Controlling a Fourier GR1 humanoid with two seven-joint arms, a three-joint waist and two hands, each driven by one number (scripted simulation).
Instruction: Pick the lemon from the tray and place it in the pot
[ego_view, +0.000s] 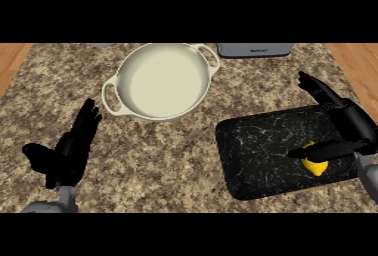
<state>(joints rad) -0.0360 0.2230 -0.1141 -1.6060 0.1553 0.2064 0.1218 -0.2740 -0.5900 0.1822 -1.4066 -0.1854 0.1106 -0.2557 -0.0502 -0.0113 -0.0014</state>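
So the speckled granite tabletop (162, 165) runs nearly the full width here, with strips of wood showing past its left and right edges. Loads of open room in the middle and along the near edge, basically bare stone between the two arms.

The cream pot (161, 82) sits toward the far edge, a bit left of centre, tilted diagonally so one handle points at the far edge and the other at the left side. It's got nothing in it, just the pale inside. Just to the right of it at the far edge there's a grey box-ish thing (255, 49), cut off by the frame, can't really say what it is.

The black marbled tray (258, 155) is down at the near right corner, well apart from the pot with clear stone between them. The lemon (317, 166) is on the tray, close to the tray's right edge.

The right hand (343, 125) comes in over the tray's right side. Its thumb lies across the top of the lemon and the fingers (316, 87) stick out straight toward the far edge, so it looks open rather than wrapped round the fruit, though the contact there is hard to make out.

The left hand (63, 155) is near the left edge of the tabletop, fingers straight and relaxed, holding nothing.
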